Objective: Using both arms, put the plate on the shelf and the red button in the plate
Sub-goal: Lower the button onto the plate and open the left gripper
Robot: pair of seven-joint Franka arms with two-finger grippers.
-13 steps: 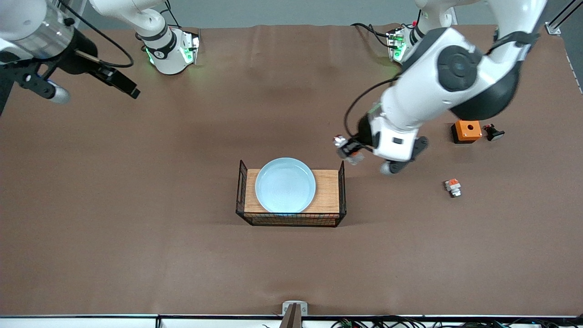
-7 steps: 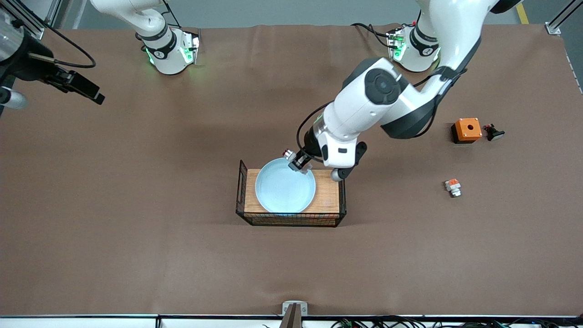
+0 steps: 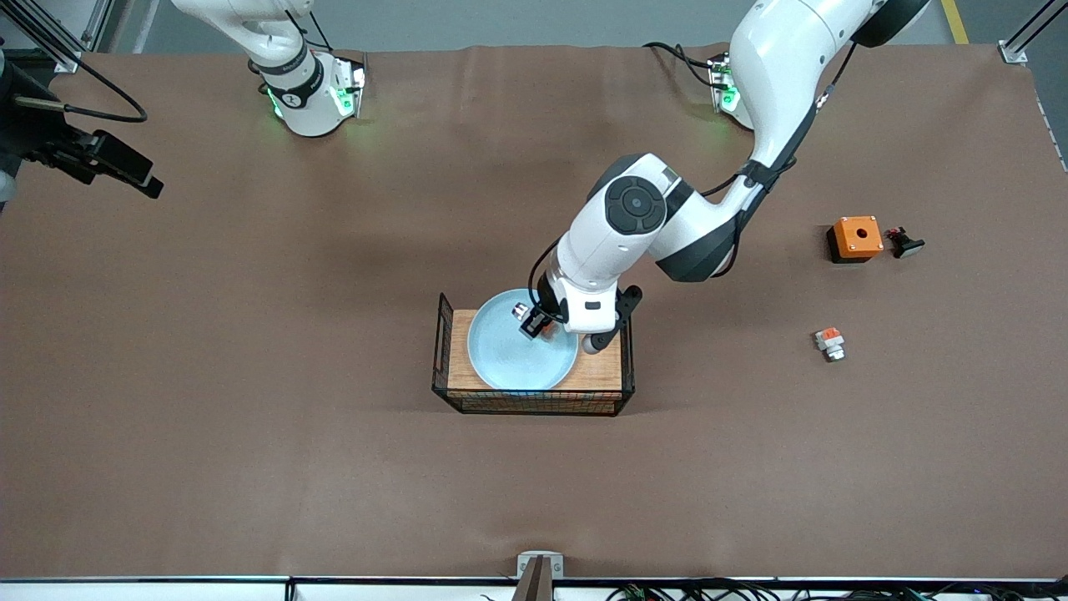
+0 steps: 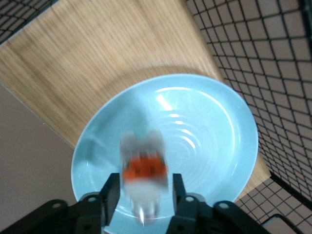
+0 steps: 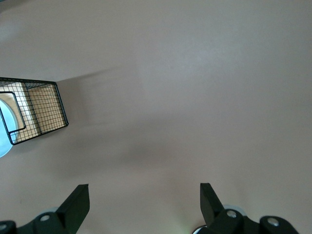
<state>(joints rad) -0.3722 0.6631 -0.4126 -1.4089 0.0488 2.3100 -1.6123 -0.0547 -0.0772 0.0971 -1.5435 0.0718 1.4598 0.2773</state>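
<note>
The pale blue plate [image 3: 509, 359] lies on a wooden board in a black wire rack [image 3: 602, 367] at mid-table. My left gripper [image 3: 535, 321] hangs low over the plate [image 4: 204, 122]. The red button [image 4: 145, 170], white-grey with an orange-red block and a silvery end, shows blurred between the black fingers [image 4: 110, 192], with a thin gap on each side. It also shows in the front view [image 3: 524, 315]. My right gripper [image 3: 125, 171] waits open and empty, high over the right arm's end of the table, and also shows in its wrist view [image 5: 144, 195].
An orange square box with a hole [image 3: 855, 238] and a small black part [image 3: 905, 244] lie toward the left arm's end. A stubby white-and-orange piece [image 3: 829, 342] lies nearer the front camera than the box. The rack's wire walls [image 4: 253, 44] rise at both ends.
My left arm swung from beside the rack to over the plate and came down, carrying the red button. The right gripper drew back toward its end of the table.
</note>
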